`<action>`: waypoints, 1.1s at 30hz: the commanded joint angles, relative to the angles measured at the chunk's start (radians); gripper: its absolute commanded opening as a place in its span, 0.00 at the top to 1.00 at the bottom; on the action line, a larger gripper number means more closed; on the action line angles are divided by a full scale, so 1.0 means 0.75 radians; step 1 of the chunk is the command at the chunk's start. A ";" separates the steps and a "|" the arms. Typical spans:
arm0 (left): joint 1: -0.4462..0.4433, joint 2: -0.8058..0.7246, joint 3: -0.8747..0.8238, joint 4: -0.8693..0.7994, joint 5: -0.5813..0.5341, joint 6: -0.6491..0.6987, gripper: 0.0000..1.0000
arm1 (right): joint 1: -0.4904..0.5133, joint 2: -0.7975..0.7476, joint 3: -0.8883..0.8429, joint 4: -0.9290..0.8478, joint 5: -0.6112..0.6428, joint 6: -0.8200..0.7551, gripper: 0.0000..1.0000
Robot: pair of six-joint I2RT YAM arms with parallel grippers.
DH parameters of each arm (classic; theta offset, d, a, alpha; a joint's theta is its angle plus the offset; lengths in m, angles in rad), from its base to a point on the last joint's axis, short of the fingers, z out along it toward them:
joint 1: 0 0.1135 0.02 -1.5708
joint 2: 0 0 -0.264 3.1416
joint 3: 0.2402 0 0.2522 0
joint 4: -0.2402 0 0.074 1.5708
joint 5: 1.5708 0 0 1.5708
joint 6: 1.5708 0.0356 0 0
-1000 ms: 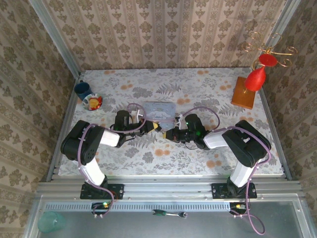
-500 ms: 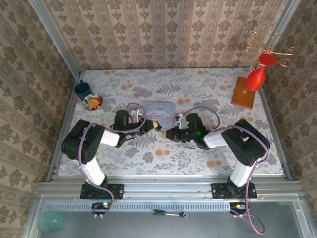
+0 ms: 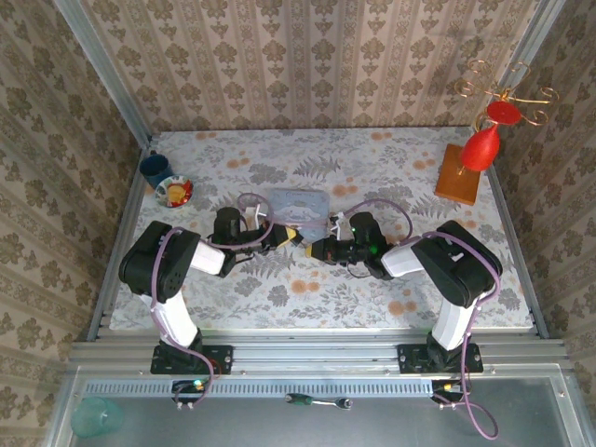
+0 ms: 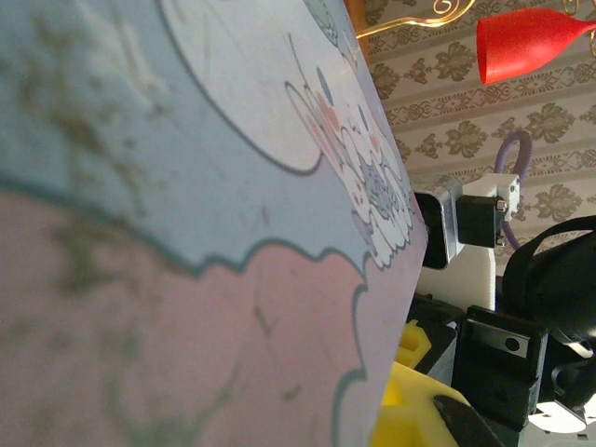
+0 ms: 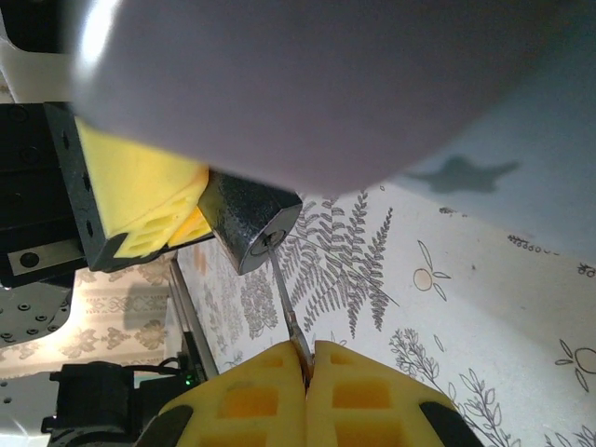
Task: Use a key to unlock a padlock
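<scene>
In the right wrist view the padlock point(image 5: 250, 222) is a small dark metal body with its keyhole face turned toward me. The yellow fingers point(image 5: 140, 196) of my left gripper point(image 3: 287, 236) are shut on it. A thin key point(image 5: 285, 300) has its tip in the keyhole, and my right gripper point(image 5: 305, 365) is shut on its other end. From above, the two grippers meet tip to tip just in front of the pastel tin point(image 3: 300, 205), with the right gripper point(image 3: 316, 250) on the right. The padlock's shackle is hidden.
The pastel tin point(image 4: 186, 186) lies close against the left wrist camera, with a yellow finger point(image 4: 414, 410) beside it. A blue cup point(image 3: 155, 169) and a small plate point(image 3: 174, 192) sit at the far left. A wooden stand point(image 3: 459, 174) with red glasses point(image 3: 480, 147) is at the far right.
My right gripper has edged slightly left toward the padlock. Both grips are unchanged.
</scene>
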 commanded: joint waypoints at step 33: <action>0.006 0.040 -0.018 0.268 0.101 -0.060 0.98 | -0.060 0.118 0.010 0.266 -0.059 0.091 1.00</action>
